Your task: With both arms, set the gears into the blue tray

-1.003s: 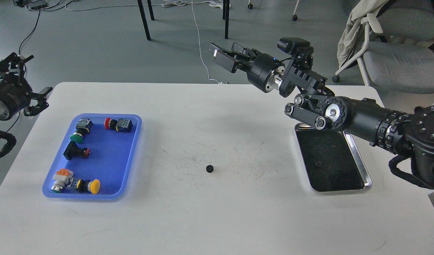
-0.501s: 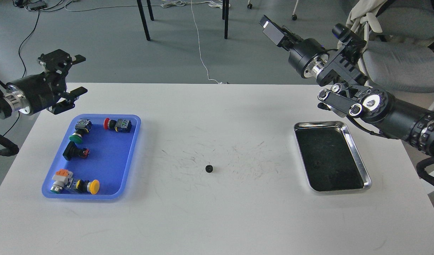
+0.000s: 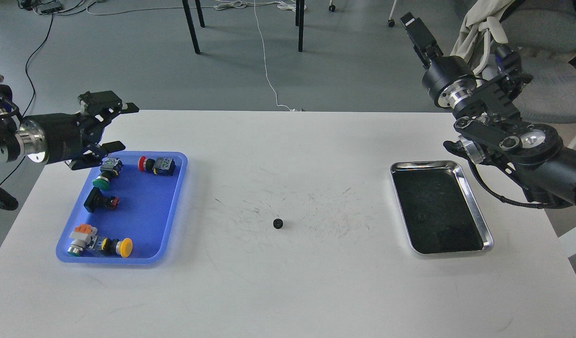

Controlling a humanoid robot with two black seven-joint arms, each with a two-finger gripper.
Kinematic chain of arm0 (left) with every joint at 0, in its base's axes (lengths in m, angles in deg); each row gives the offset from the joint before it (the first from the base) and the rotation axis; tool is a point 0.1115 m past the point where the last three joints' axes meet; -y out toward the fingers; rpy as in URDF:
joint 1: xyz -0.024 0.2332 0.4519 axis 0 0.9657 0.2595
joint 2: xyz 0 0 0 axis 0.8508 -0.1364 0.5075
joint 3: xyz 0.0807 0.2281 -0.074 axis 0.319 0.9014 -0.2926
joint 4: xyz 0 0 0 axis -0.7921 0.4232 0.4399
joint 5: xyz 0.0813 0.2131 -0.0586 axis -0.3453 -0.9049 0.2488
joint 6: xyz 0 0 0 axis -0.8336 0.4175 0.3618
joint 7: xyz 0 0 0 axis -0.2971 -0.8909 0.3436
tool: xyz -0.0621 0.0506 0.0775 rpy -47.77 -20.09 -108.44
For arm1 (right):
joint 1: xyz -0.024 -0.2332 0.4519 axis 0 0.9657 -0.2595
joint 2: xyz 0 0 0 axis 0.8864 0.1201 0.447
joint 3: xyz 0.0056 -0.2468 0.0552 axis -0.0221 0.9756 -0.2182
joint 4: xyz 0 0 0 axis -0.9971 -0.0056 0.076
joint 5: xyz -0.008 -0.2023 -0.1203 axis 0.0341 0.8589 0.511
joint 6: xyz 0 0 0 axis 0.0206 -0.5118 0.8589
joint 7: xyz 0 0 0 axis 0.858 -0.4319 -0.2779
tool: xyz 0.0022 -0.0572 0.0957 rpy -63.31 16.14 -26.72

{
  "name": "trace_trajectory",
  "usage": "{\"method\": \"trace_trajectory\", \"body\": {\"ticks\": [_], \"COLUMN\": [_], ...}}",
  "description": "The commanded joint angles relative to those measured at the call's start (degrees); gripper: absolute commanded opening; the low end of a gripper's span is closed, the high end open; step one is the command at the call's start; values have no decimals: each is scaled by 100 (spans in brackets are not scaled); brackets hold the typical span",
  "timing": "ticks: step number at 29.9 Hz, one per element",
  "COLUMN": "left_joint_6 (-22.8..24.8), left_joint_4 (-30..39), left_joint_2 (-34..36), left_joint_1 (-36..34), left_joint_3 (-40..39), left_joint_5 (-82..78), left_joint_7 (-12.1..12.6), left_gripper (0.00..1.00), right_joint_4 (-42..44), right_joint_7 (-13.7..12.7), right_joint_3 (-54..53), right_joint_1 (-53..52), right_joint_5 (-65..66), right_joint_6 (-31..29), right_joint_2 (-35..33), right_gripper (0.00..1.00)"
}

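Note:
One gear (image 3: 278, 224), a tiny black toothed wheel, lies alone on the white table near its middle. At the left sits the blue tray (image 3: 144, 213), holding several push-button switches with coloured caps. My left gripper (image 3: 120, 127) hovers over the tray's far left corner, fingers spread wide and empty. Far from the gear, my right gripper (image 3: 416, 29) is raised high beyond the table's far right edge and points up and away. Its fingers overlap, so I cannot make out a gap.
A shiny steel tray (image 3: 478, 217) with a black inside lies at the right, below my right forearm. Chair legs (image 3: 191, 26) and cables stand on the floor behind the table. An office chair (image 3: 527, 61) with cloth draped on it is at the back right.
My left gripper has come in from the left edge to the blue tray's far corner. My right arm has swung right and upward, away from the table's middle. The gear has not moved.

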Motion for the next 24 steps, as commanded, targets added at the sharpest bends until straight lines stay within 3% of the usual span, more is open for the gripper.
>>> {"method": "trace_trajectory", "body": {"ticks": [1,6,10,11,17,20,24], "left_joint_6": [1,1,1,1,-197,-539,-681], "left_joint_4": [362,730,1082,1213,1706,1803,2410], "left_joint_2": [230,485,749,758,785,758,951], "left_joint_1": [-8,44,53,45,18,44,62], "left_joint_3": [267,381,435,443,444,444,505], "left_joint_5": [-179,-372,-872,-943,-1504,-2005,-2463], "left_joint_7": [-156,-595,-1280,-1342,-1404,-1413,-1431], "left_gripper": [100,100,100,100,99,99,99], "right_joint_4": [-11,-28,-55,-55,-46,-55,-55], "right_joint_7": [0,0,-189,-259,-883,-1033,-1471], "right_joint_3": [-224,-805,-902,-911,-920,-1051,-1499], "right_joint_1": [171,488,638,655,734,761,962], "right_joint_5": [-299,-650,-915,-967,-1381,-1399,-1407], "right_joint_6": [20,-15,-50,-67,-85,-111,-427], "right_joint_2": [-43,-69,-69,-69,-61,-43,1], "right_gripper": [95,96,96,96,96,96,96]}}
